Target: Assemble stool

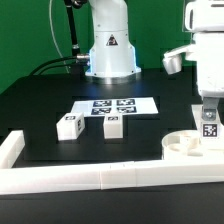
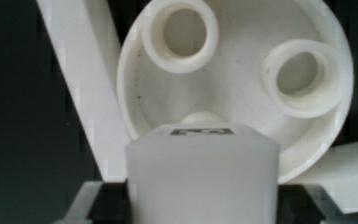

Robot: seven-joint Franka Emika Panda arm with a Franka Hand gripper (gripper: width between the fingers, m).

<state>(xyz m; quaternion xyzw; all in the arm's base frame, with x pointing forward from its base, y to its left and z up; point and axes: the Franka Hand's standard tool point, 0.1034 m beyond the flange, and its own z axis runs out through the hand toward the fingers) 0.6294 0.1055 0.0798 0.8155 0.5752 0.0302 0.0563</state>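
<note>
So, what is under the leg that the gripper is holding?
Under the leg in the gripper lies the round seat, with two open sockets showing. The leg covers the seat part right below it, so a third socket there cannot be seen.

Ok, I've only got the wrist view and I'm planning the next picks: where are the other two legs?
Observer: Both are on the table in front of the marker board: the left leg and the middle leg, as the exterior view shows them.
Operator: Touching each other?
Observer: No, apart, with bare table between them.
Operator: And how does my leg stand?
Observer: The held leg hangs upright in the gripper, over the seat at the exterior view's right.
</note>
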